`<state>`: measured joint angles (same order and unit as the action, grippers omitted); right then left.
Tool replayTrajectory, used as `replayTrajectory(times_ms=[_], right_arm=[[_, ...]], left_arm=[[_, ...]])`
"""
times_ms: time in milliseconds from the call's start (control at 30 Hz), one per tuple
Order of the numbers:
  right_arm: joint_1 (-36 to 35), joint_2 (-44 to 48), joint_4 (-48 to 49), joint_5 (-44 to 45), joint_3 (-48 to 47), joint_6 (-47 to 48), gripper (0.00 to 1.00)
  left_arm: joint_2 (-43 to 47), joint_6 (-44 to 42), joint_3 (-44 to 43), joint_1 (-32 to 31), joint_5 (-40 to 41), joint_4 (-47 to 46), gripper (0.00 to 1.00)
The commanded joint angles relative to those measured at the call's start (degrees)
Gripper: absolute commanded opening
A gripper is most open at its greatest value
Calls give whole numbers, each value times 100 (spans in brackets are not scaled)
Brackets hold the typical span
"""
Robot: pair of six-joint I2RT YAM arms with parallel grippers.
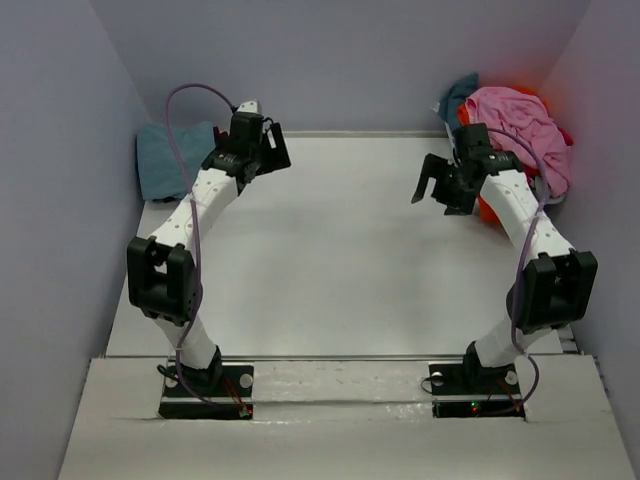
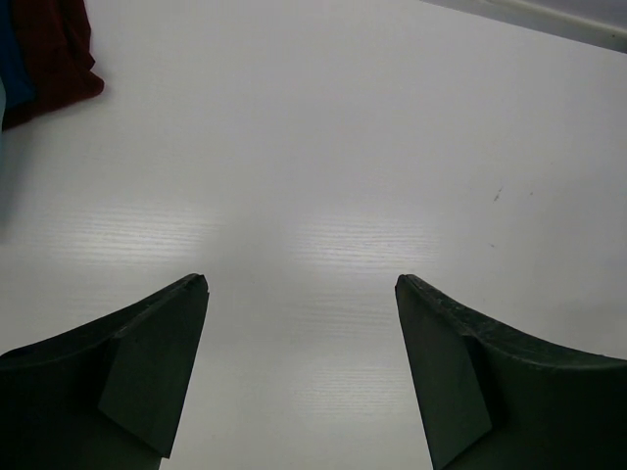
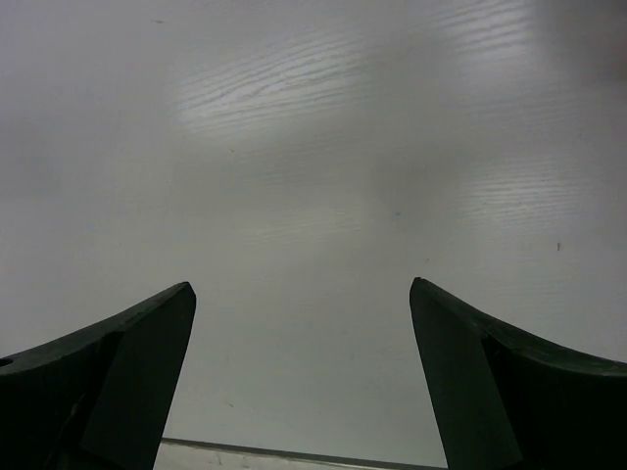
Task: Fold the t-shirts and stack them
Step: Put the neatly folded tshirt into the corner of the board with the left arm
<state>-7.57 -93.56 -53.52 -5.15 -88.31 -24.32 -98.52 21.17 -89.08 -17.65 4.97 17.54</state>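
Note:
A slate-blue t-shirt (image 1: 170,158) lies flat at the back left of the table. A loose pile sits at the back right: a pink t-shirt (image 1: 520,122) on top, a teal one (image 1: 460,95) behind it, and orange cloth (image 1: 487,210) below. My left gripper (image 1: 276,150) is open and empty, hovering just right of the slate-blue shirt. In the left wrist view it (image 2: 302,289) faces bare table, with dark red cloth (image 2: 54,49) at the top-left corner. My right gripper (image 1: 437,188) is open and empty, just left of the pile; its wrist view (image 3: 302,294) shows only table.
The white table (image 1: 340,260) lies between the two arms. Grey walls close in the left, back and right sides. The table's back edge (image 2: 549,18) shows in the left wrist view.

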Motion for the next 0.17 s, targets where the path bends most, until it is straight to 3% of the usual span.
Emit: replayTrajectory(times_ms=[0,133], right_arm=[[-16,286,333,-249,121,260,97],[-69,408,473,-136,288,217,98]], left_arm=[[26,-95,-312,-37,223,21,89],[8,-87,-365,-90,285,74,89]])
